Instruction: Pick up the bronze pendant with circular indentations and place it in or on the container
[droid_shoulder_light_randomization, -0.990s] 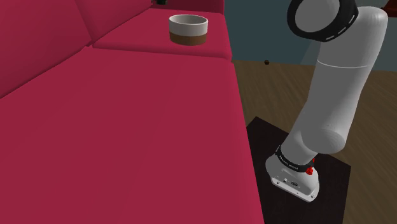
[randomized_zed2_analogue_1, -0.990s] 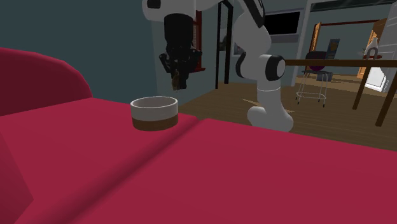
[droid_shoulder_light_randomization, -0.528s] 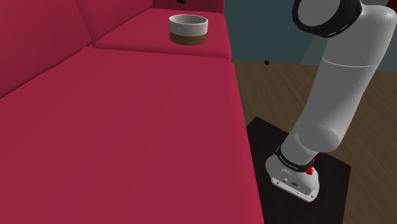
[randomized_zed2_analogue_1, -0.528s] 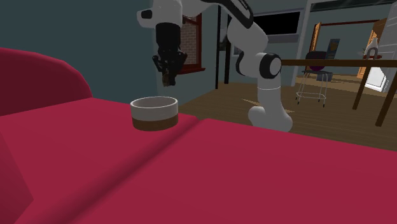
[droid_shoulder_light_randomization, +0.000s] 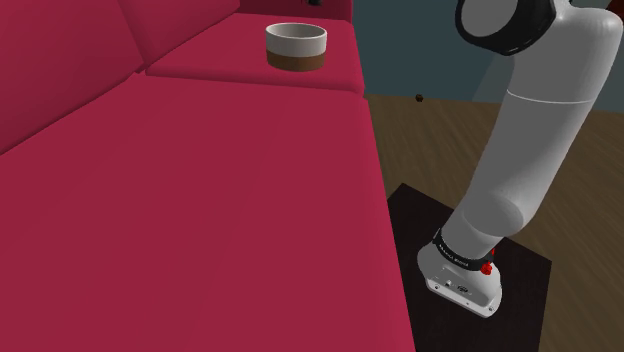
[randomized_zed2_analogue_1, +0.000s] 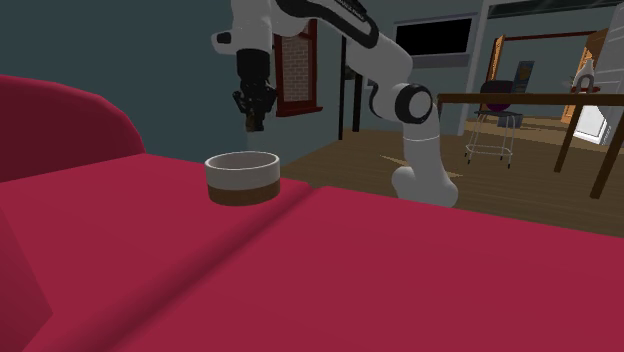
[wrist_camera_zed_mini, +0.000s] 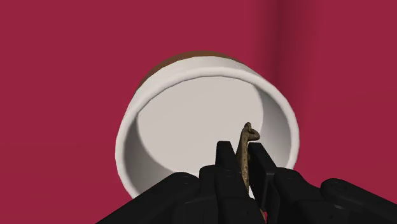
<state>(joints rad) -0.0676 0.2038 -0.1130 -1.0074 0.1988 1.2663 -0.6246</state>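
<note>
A round container (droid_shoulder_light_randomization: 296, 45) with a white upper band and a brown base stands on the red sofa seat; it also shows in the second exterior view as the container (randomized_zed2_analogue_1: 242, 177). My black gripper (randomized_zed2_analogue_1: 254, 122) hangs straight above it, a short way over the rim. In the wrist view the gripper (wrist_camera_zed_mini: 242, 151) is shut on the thin bronze pendant (wrist_camera_zed_mini: 245, 153), which sticks out edge-on between the fingers over the container's white inside (wrist_camera_zed_mini: 184, 130).
The red sofa (droid_shoulder_light_randomization: 190, 190) has a back cushion on the shoulder view's left and a seam between seat cushions just before the container. The black stand (droid_shoulder_light_randomization: 500, 300) sits on a wooden floor. Chairs and a table (randomized_zed2_analogue_1: 520, 110) stand far behind.
The gripper with the pendant has travelled toward the second exterior view's left and away from the camera, from beside the container to directly above it. The container has not moved.
</note>
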